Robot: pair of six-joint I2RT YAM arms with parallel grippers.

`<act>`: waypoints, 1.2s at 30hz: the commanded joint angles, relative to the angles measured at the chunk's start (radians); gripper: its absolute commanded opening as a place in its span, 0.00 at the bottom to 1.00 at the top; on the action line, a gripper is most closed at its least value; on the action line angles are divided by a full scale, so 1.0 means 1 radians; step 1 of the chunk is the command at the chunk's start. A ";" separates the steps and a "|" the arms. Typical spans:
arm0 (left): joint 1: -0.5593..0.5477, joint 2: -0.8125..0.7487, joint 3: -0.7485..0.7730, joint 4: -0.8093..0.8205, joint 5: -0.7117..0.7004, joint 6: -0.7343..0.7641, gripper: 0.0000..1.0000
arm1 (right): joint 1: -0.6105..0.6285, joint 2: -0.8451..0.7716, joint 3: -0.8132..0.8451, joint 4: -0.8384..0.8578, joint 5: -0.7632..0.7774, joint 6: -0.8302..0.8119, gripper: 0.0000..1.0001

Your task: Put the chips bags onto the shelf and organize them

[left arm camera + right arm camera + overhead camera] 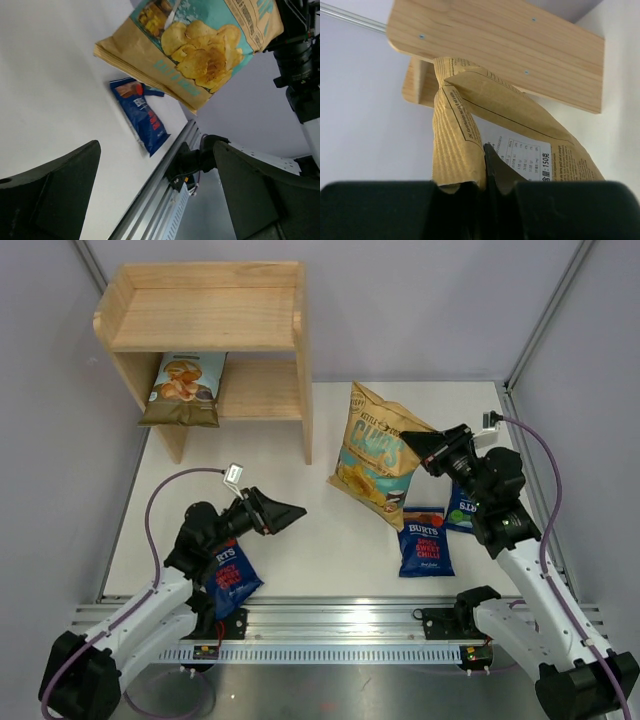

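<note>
- Shelf (205, 325), top view: stands on the table (300, 550) at its far left. The light-blue Cassava Chips bag (185, 388) lies on the lower tier, at its left end.
- Yellow CHIPS bag (375, 455), same view: just right of the shelf and not touching it. It hangs above the table, roughly upright, with its printed face toward the camera and the top end up. The right gripper (412, 443) is clamped on its right edge near the top.
- Burts bag (425, 540) lies flat, nearer than the yellow bag. Another dark-blue bag (462, 508) is half hidden under the right arm. A second Burts bag (232, 575) lies under the left arm, in front of the shelf.
- Left gripper (288, 512), top and left wrist views: in front of the shelf, fingers (55, 195) spread wide with nothing between them.
- Right wrist view: both fingers are pinched together on the yellow bag's folded edge. The shelf's side panel stands behind the bag.
</note>
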 commanded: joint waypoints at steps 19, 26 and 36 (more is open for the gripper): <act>-0.440 0.534 0.158 0.959 -0.461 -0.082 0.99 | 0.019 -0.048 0.221 0.130 -0.087 0.294 0.14; -0.465 0.714 0.286 1.153 -0.436 -0.113 0.99 | 0.042 -0.060 0.234 0.208 -0.153 0.378 0.14; -0.546 0.756 0.398 1.262 -0.376 -0.008 0.99 | 0.043 -0.101 0.159 0.225 -0.168 0.431 0.11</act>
